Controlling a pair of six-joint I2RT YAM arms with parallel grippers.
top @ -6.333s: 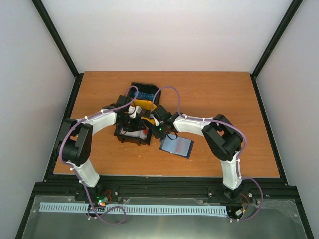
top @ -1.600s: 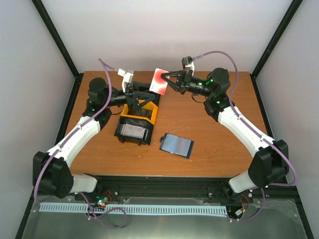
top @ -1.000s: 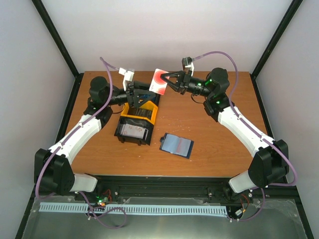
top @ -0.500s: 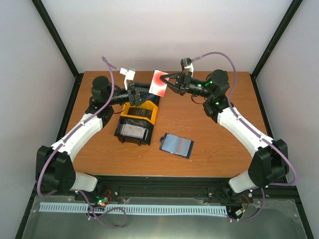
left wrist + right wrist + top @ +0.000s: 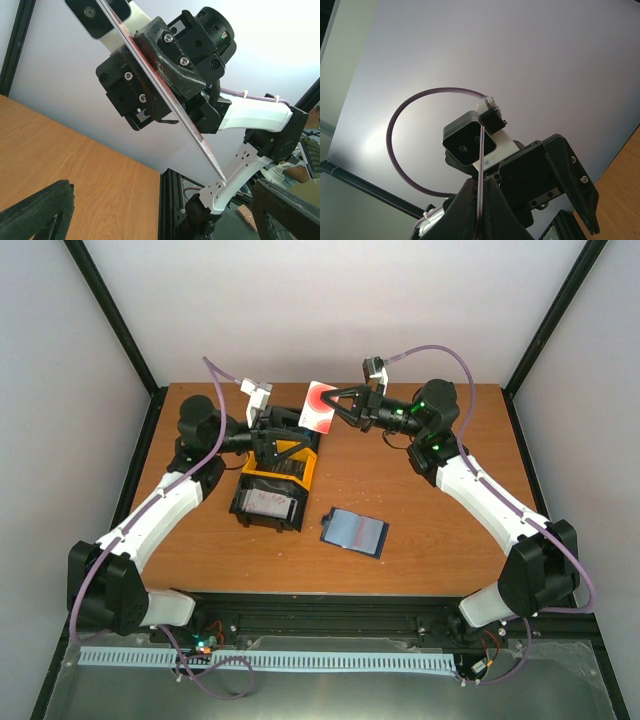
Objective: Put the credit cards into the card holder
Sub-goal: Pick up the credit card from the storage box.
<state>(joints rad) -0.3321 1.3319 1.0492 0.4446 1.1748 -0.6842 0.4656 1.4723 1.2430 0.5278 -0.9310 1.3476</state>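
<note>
My right gripper (image 5: 337, 410) is shut on a white credit card with a red circle (image 5: 318, 403) and holds it in the air above the table's far middle. In the right wrist view the card (image 5: 480, 155) shows edge-on, pinched between the right gripper's (image 5: 479, 200) dark fingers. My left gripper (image 5: 290, 435) faces it from the left with its jaws spread wide and empty. In the left wrist view its fingertips (image 5: 37, 212) sit apart at the bottom corners, and the card (image 5: 200, 145) slants ahead of them without touching. The card holder (image 5: 354, 532) lies open on the table.
A black-and-yellow bin tray (image 5: 245, 510) stands under the left arm, with cards (image 5: 266, 502) in its near compartment. Black frame rails edge the wooden table (image 5: 420, 510), and white walls rise behind it.
The left jaws have spread wider and the left gripper has drawn back slightly from the card. The right gripper keeps the card still.
</note>
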